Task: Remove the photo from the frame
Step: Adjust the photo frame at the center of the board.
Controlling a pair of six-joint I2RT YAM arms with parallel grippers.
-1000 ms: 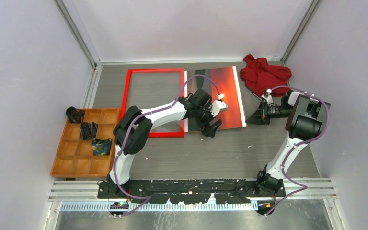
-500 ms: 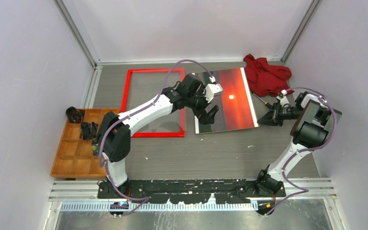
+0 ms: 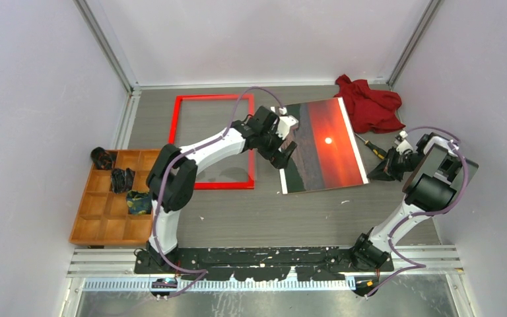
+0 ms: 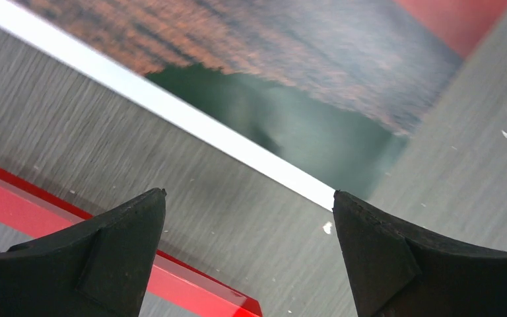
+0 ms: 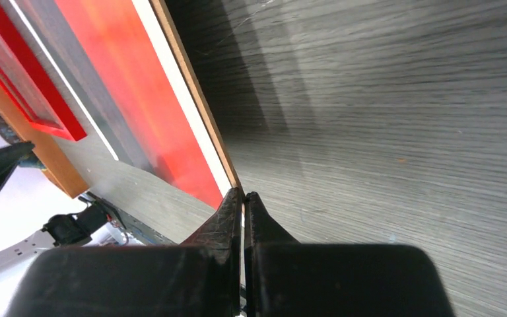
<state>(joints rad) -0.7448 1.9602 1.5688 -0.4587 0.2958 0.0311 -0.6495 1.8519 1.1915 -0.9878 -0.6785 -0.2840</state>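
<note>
The photo (image 3: 327, 145), a sunset print with white strips, rests with its left side on the table and its right side held slightly up, just right of the frame (image 3: 211, 98), fully outside it and turned slightly askew. My right gripper (image 3: 377, 173) is shut on the photo's right edge near its front corner. In the right wrist view that thin edge (image 5: 191, 86) runs straight in between the closed fingertips (image 5: 244, 193). My left gripper (image 3: 285, 153) hangs open over the bare strip of table between the frame's right rim (image 4: 39, 211) and the photo's left white strip (image 4: 191, 125), with nothing between its fingers (image 4: 249, 195).
A crumpled red cloth (image 3: 368, 104) lies at the back right, with a small screwdriver-like tool (image 3: 371, 146) in front of it beside the photo. A wooden compartment tray (image 3: 79, 221) holding small dark items sits at the left. Walls enclose the table on three sides.
The right gripper has dragged the photo to the right and nearer, turning it. The left gripper has opened fully, come off the photo and drawn back to the frame's right rim.
</note>
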